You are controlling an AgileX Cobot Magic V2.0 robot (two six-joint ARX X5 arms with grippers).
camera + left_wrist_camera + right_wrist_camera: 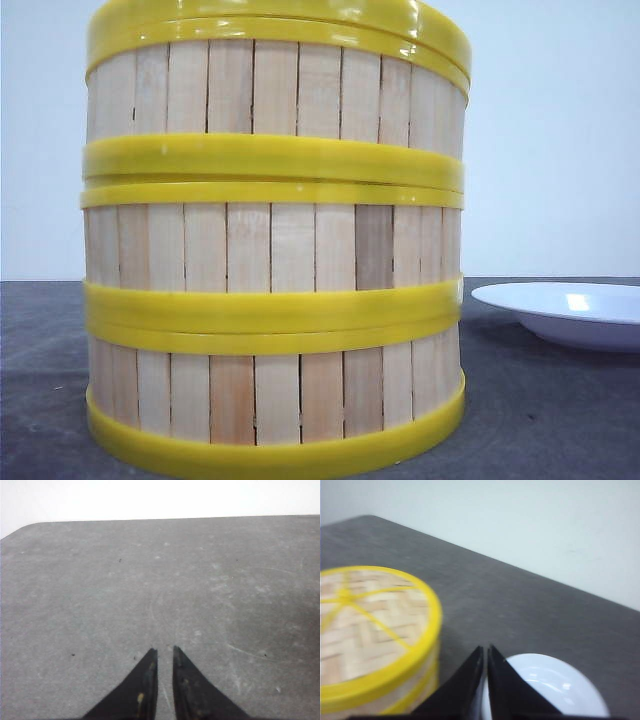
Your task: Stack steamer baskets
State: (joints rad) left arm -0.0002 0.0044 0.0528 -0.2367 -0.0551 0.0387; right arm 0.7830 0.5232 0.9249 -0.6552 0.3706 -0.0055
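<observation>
Three steamer baskets stand stacked close in front of the front camera: the bottom one (275,395), the middle one (270,245) and the top one (275,90). A yellow-rimmed lid (280,20) caps the stack, and its woven top (365,615) shows in the right wrist view. My right gripper (485,650) is shut and holds nothing. It hovers beside the stack, over the edge of the white plate (555,685). My left gripper (165,650) hangs over bare table, its jaws nearly together with nothing between them. Neither gripper shows in the front view.
The white plate (570,310) lies on the dark grey table (540,420) to the right of the stack. In the left wrist view the table's far edge (150,520) meets a white wall.
</observation>
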